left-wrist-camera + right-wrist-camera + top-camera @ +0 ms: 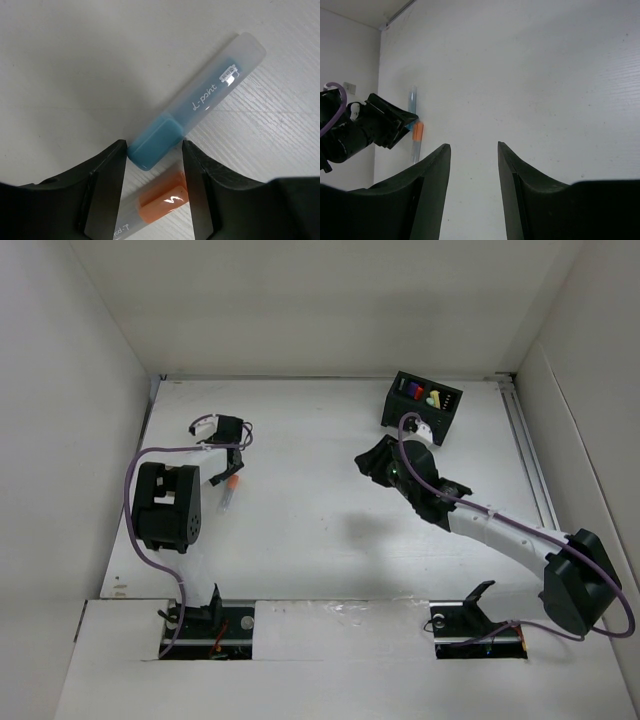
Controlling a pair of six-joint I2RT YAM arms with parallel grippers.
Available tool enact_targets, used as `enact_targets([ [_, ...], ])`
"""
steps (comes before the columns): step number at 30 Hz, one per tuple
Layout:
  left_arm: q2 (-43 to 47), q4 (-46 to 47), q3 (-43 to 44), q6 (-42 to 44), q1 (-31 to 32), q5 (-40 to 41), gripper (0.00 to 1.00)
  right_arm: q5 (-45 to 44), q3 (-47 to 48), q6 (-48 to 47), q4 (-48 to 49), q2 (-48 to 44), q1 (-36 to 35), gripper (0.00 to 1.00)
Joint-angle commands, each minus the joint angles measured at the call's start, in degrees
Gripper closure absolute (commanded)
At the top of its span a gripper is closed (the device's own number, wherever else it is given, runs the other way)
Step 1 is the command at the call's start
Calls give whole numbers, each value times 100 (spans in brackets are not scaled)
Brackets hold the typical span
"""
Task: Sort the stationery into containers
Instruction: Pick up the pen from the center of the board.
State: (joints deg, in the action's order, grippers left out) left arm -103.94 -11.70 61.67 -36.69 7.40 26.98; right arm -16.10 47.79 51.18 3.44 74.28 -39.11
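My left fingers (pixel 107 185) stand narrow, and the blue end of the blue pen (pixel 200 102) sits between them, touching both inner faces, so I hold it there. Its clear body runs away from me, slanted, and it lies flat on the white table (pixel 75 60). Just beside it, nearer to my wrist, lies the orange pen (pixel 162 200), its orange part also between my fingers; I cannot tell if the two pens touch. My right fingers (pixel 427 190) stand apart with only bare table between them, and they hold nothing. The black box (pixel 421 405) stands at the far right of the table, near my right fingers and well apart from the two pens, with coloured pens (pixel 432 396) inside it.
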Motion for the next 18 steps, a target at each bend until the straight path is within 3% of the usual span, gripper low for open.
enact_targets([
  [1, 49, -218, 91, 12, -19, -193, 54, -95, 108, -90, 253, -107, -61, 51],
  [5, 49, -165, 91, 12, -19, -299, 51, -95, 108, -90, 253, -107, -61, 51],
  [10, 49, 89, -102, 12, -19, -641, 76, -95, 108, -90, 253, -107, -61, 51],
  [13, 102, 142, -155, 12, -19, -642, 82, -95, 108, -90, 253, -54, -61, 51],
  [15, 172, 142, -216, 12, -19, -642, 94, -43, 108, -90, 253, -54, -61, 51],
  [18, 383, 230, -400, 12, -19, -581, 100, -43, 108, -90, 253, -54, -61, 51],
])
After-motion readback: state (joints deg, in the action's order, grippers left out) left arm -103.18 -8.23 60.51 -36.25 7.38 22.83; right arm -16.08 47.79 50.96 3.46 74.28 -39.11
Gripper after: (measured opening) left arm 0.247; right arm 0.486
